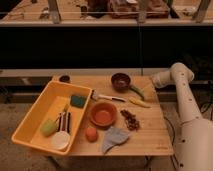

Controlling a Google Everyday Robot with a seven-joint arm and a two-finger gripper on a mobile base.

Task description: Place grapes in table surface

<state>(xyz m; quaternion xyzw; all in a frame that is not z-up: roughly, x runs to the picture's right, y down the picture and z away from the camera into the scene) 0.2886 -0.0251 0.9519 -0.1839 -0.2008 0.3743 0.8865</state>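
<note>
Grapes lie flat on the table surface, right of centre. You will find them at 3 o'clock from the orange bowl, just beside it, with nothing resting on them.

Take the grapes as your clock centre. A dark brown bowl stands at about 12 o'clock, near the far edge. A slim yellow piece lies at 1 o'clock, close to the bunch. A crumpled grey-blue cloth sits at 7 o'clock, and a round orange fruit at 8 o'clock, near the front of the orange bowl. The yellow bin fills the 9 o'clock side of the table, set at an angle, with a few small items lying in it.

The gripper is at the end of the white arm. It is at the table's far right corner, at about 1 o'clock from the grapes and well apart from them. Its claw is apart and carries nothing. The arm rises along the right side of the table and bends back toward that corner.
</note>
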